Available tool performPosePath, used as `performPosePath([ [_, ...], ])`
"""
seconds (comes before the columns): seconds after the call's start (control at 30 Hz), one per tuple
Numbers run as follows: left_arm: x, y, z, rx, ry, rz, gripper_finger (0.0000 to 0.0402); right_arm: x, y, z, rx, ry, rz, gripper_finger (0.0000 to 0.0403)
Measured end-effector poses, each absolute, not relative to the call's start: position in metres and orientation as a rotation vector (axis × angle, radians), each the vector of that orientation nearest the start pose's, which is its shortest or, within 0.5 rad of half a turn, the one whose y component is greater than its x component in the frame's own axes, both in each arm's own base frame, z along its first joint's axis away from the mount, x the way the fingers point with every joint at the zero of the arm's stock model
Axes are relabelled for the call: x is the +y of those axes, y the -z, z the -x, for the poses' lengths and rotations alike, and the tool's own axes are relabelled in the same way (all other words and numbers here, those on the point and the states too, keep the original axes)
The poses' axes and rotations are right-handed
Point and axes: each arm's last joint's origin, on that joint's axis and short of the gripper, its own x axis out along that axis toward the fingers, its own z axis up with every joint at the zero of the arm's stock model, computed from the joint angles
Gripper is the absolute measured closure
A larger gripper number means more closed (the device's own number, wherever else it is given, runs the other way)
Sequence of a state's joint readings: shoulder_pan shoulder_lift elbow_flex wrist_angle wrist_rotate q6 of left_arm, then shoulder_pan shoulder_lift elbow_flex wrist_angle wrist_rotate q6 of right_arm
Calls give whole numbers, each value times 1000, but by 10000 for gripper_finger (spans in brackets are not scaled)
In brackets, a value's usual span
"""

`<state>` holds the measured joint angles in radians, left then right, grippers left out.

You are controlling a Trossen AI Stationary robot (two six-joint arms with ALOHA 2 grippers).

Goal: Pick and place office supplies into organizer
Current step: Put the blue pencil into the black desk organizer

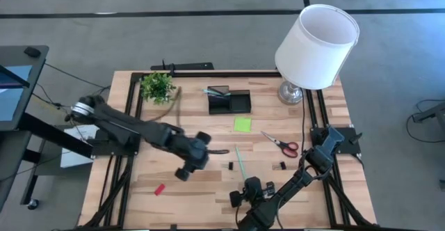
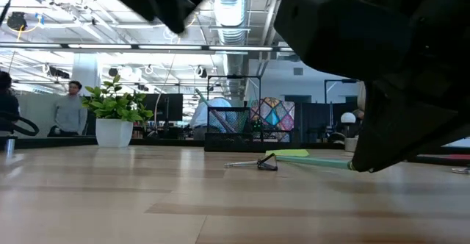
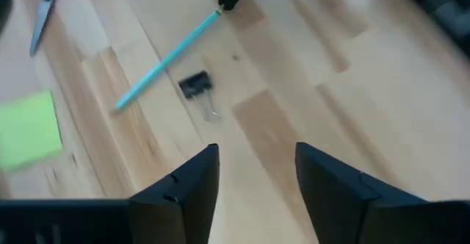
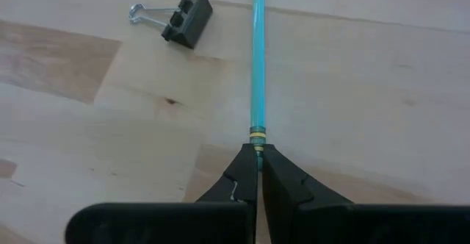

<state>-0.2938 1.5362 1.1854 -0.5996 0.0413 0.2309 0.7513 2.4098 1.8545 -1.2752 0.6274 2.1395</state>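
Wooden table [image 1: 208, 196] carries all items. White-shaded lamp [image 1: 316, 46] stands at the far right corner; potted plant [image 1: 158, 86] at far left.

Left arm reaches over table centre-left; left gripper [image 3: 253, 181] hangs above bare wood, fingers spread apart, nothing between them. In the high view its tips are hard to separate from the dark wrist.

Right arm comes in from the right side; right gripper [image 4: 257, 172] is clenched on the near end of the teal pen [image 4: 258, 60], which lies flat on the wood pointing away toward the organizer. In the low view this arm blocks most of the right side.

Organizer [image 1: 229, 101]: black tray, far centre; contents unclear from above.

Red-handled scissors [image 1: 281, 143] lie right of centre. Lime sticky pad [image 1: 243, 124] lies just in front of the organizer. Binder clip [image 4: 174, 12] sits beside the pen, not touching. Second clip [image 1: 282, 165] near the scissors. Small red piece [image 1: 159, 188], near left, too small to identify.
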Motion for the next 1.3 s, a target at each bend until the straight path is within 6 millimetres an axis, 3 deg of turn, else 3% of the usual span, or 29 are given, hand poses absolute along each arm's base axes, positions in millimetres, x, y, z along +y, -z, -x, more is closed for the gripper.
performPosePath([
  [0.17, -88, -231, -340, 819, 492, -436, 220, 284, -119, -330, 703, 1132, -639, 403],
  [0.33, -73, -231, -361, 654, 538, -386, 220, 287, -139, -335, 659, 1100, -611, 403],
  [0.63, -44, -231, -366, 631, 535, -397, 220, 287, -169, -337, 643, 1096, -534, 403],
  [1.07, -45, -231, -366, 625, 540, -471, 220, 285, -208, -351, 522, 996, -456, 403],
  [1.3, -45, -231, -366, 631, 531, -449, 221, 275, -211, -360, 508, 1012, -456, 403],
])
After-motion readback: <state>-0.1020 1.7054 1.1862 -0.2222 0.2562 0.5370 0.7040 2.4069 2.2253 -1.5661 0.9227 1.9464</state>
